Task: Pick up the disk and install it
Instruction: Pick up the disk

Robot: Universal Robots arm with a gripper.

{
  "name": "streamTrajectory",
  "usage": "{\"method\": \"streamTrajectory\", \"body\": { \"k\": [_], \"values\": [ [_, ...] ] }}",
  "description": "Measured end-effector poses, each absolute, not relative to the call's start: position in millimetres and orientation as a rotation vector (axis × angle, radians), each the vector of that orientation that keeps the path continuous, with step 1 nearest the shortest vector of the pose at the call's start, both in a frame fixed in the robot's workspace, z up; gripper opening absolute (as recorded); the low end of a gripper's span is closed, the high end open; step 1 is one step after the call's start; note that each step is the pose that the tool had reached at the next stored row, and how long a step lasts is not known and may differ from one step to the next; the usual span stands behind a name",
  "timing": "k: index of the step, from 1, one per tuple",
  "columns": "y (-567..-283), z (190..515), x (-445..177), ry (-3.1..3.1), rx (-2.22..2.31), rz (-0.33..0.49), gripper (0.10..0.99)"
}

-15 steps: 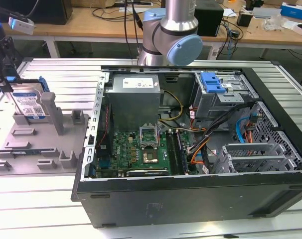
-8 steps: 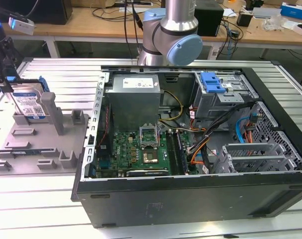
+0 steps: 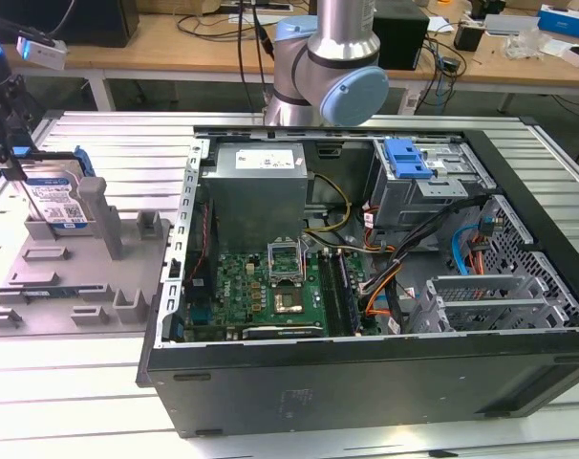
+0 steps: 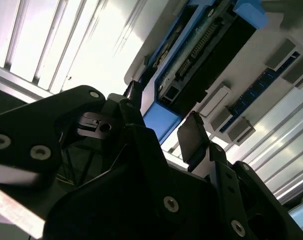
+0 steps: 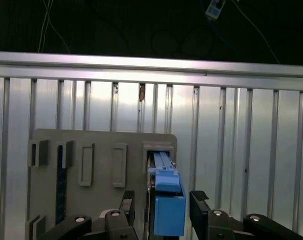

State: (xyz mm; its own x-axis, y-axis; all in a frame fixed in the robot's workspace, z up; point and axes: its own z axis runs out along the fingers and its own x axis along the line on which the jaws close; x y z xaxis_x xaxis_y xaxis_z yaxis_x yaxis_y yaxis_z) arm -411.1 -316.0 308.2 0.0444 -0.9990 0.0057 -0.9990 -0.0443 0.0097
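My end effector (image 5: 162,199) at the disk (image 3: 55,201)
Fingers (image 5: 199,200) spread (nothing clenched) astride it; it stands upright in the grey holder (image 5: 101,150).

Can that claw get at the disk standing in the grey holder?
Probably yes: the open gripper straddles the blue edge of the disk, with a gap on each side and nothing in between.

Metal disk (image 3: 53,206) in blue plastic, matt grey holder (image 3: 79,270), ribbed aluminium table (image 3: 79,402)

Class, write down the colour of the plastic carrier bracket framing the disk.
Blue: the carrier bracket around the disk shows best in the first wrist view.
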Motion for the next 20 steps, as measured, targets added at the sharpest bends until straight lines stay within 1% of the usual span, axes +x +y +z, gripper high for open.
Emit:
{"method": "streamTrajectory", "body": {
  "k": [9,10,11,12,13,20],
  "values": [
    [-316.0,305.6,-410.9,-2.178,2.249,-0.004,0.557],
    [-316.0,305.6,-410.9,-2.178,2.249,-0.004,0.545],
    [-316.0,305.5,-410.9,-2.178,2.249,-0.004,0.478],
    [-316.1,305.4,-410.9,-2.178,2.249,-0.004,0.478],
    [-316.0,305.4,-410.9,-2.178,2.249,-0.004,0.408],
    [-316.0,303.4,-410.9,-2.178,2.249,-0.004,0.408]
  ]
}}
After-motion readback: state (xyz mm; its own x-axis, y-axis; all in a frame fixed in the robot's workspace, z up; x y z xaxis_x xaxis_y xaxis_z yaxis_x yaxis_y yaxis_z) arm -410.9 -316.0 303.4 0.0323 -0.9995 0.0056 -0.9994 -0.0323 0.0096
